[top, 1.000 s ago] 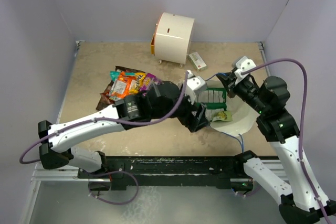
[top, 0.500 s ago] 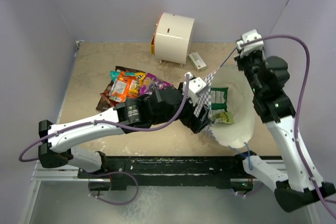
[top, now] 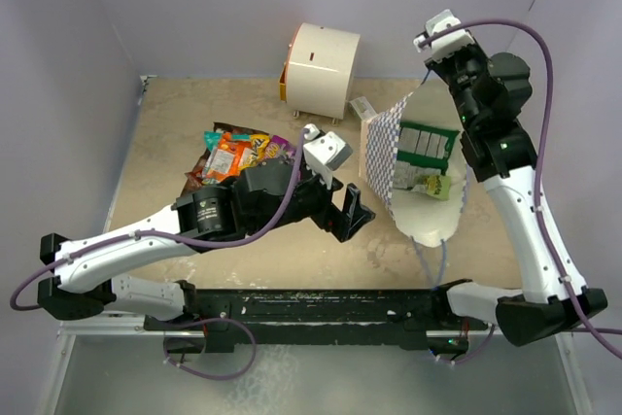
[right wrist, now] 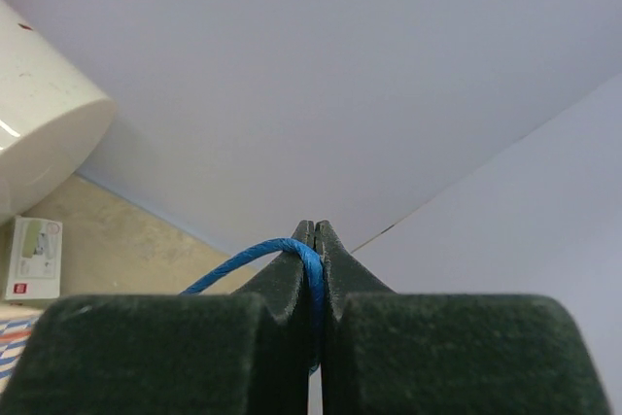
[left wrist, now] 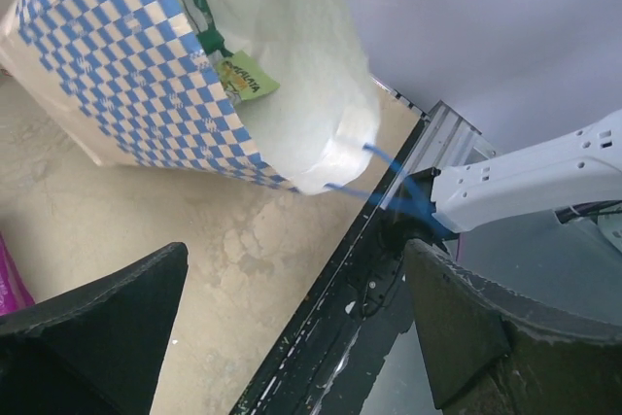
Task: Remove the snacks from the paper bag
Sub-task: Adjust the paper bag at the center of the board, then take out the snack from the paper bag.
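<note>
Paper bag hung from one handle, its checkered side turned to the empty left tool

Top view: the right tool holds the paper bag up by its far side, mouth tilted toward the near edge. A green-and-white packet and a yellow-green packet lie inside, just right of the nearer left tool. Left wrist: jaws spread, empty, bag ahead up-left. Right wrist: jaws pinched on the blue string handle

Right pincer holds the paper bag aloft; green-and-white packet lies inside.
</note>
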`<control>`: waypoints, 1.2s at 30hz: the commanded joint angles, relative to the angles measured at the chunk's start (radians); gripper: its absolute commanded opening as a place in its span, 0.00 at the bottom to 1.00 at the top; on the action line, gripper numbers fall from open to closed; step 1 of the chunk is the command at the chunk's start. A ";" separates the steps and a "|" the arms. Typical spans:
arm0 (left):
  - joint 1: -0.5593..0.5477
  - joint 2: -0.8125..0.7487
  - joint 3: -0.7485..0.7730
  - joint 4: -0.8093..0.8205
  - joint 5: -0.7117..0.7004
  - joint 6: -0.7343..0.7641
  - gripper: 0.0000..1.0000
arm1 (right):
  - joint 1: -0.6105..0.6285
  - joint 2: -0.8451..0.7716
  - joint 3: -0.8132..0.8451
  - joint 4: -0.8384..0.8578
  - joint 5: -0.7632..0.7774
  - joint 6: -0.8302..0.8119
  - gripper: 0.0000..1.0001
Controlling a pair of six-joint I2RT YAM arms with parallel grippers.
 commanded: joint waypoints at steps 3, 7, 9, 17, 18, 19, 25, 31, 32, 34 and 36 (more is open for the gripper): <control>0.001 -0.023 -0.003 0.012 -0.042 -0.005 0.95 | 0.033 -0.098 -0.009 0.014 0.023 0.027 0.00; 0.001 -0.020 -0.008 0.013 -0.058 -0.002 0.97 | 0.036 -0.226 -0.204 -0.077 -0.124 0.176 0.00; 0.001 -0.012 -0.009 0.012 -0.057 -0.006 0.98 | 0.036 -0.307 -0.323 -0.101 -0.247 0.265 0.00; 0.002 0.081 0.021 -0.018 0.016 -0.002 1.00 | 0.036 -0.524 -0.619 -0.107 -0.495 0.452 0.00; 0.001 0.102 0.030 -0.022 0.030 0.003 1.00 | 0.036 -0.527 -0.613 -0.118 -0.501 0.453 0.00; 0.001 0.121 0.037 -0.023 0.040 0.005 1.00 | 0.036 -0.524 -0.603 -0.133 -0.512 0.451 0.00; 0.001 0.200 0.003 0.088 0.046 0.037 0.93 | 0.036 -0.505 -0.545 -0.172 -0.550 0.478 0.00; 0.000 0.233 -0.166 0.419 -0.021 0.129 0.81 | 0.036 -0.499 -0.473 -0.184 -0.556 0.500 0.00; 0.000 0.254 -0.174 0.450 -0.036 0.147 0.78 | 0.036 -0.499 -0.467 -0.189 -0.549 0.494 0.00; -0.002 0.301 -0.191 0.514 -0.059 0.212 0.73 | 0.036 -0.503 -0.456 -0.192 -0.535 0.489 0.00; -0.001 0.352 -0.196 0.564 -0.096 0.255 0.65 | 0.036 -0.506 -0.448 -0.186 -0.528 0.492 0.00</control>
